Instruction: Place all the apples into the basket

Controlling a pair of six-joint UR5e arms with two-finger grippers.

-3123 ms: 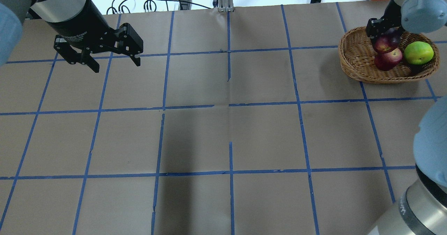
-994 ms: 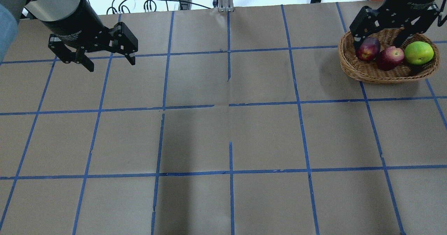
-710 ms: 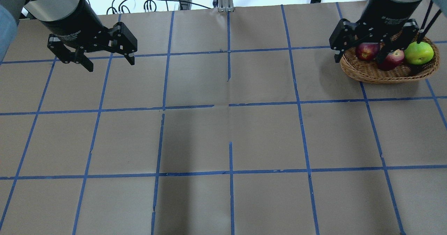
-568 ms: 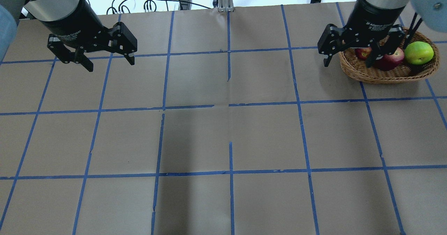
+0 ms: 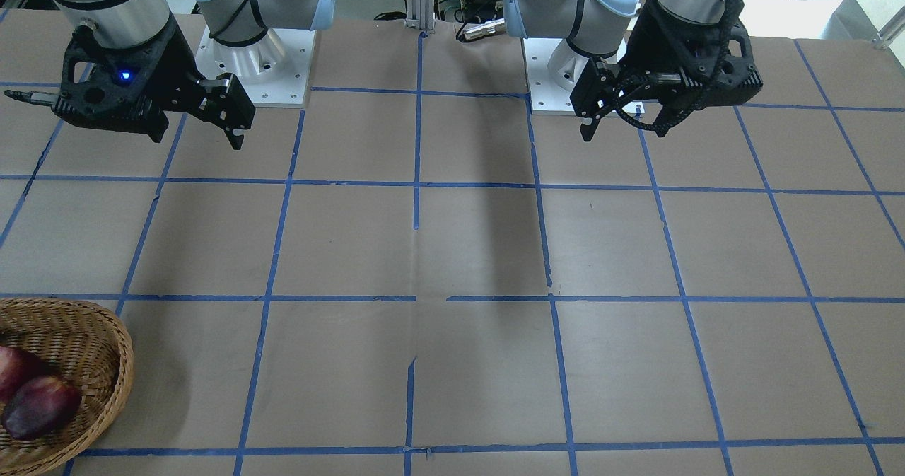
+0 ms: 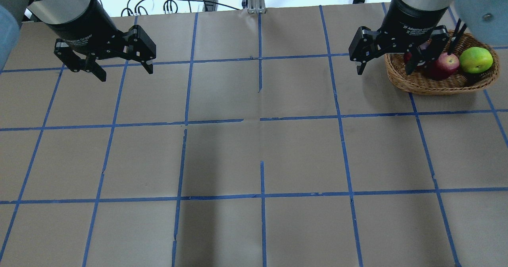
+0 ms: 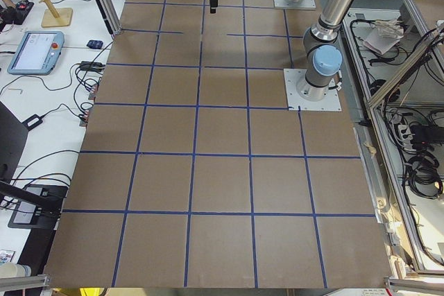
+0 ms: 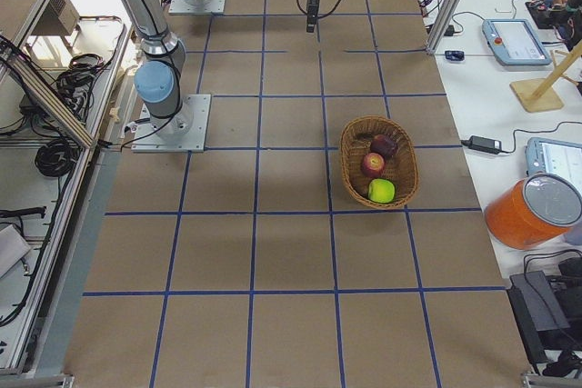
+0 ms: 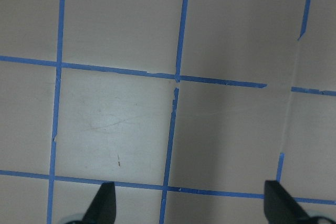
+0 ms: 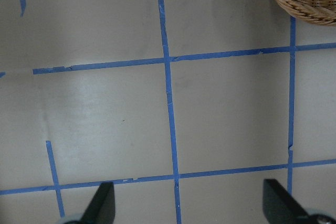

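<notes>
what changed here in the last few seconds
The right gripper let go of the maroon apple into the basket and drew back, open, toward the table's middle. The left gripper stayed open, nearly in place; red apple and green apple did not move.

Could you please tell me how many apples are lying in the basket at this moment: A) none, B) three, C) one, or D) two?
B: the exterior right view shows the maroon apple, the red apple and the green apple all inside the basket.
</notes>
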